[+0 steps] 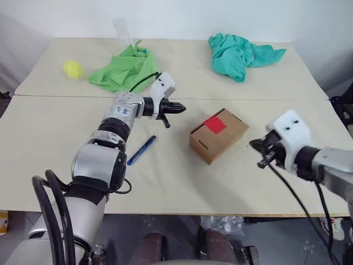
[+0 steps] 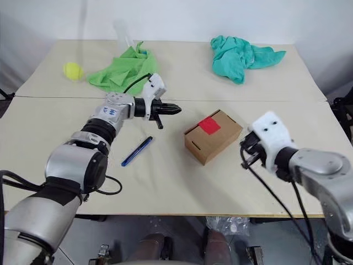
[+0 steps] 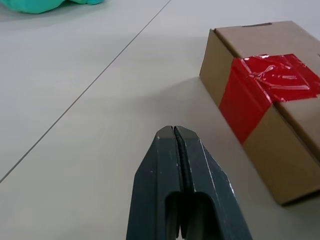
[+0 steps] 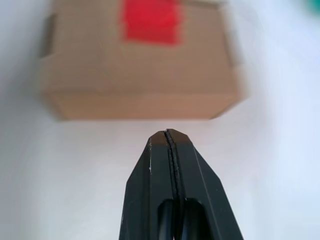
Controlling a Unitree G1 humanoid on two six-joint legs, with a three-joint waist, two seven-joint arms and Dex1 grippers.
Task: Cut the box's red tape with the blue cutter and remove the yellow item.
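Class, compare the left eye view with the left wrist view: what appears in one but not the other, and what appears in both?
Left eye view alone: the blue cutter lying on the table, a tennis ball, a green cloth and the right gripper, shut. Left wrist view alone: wrinkles in the red tape and how it folds down the side of the box. Both: box, red tape, teal cloth, table seam and the shut left gripper.

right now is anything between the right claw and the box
No. In the right wrist view only bare table lies between the shut right claw and the box.
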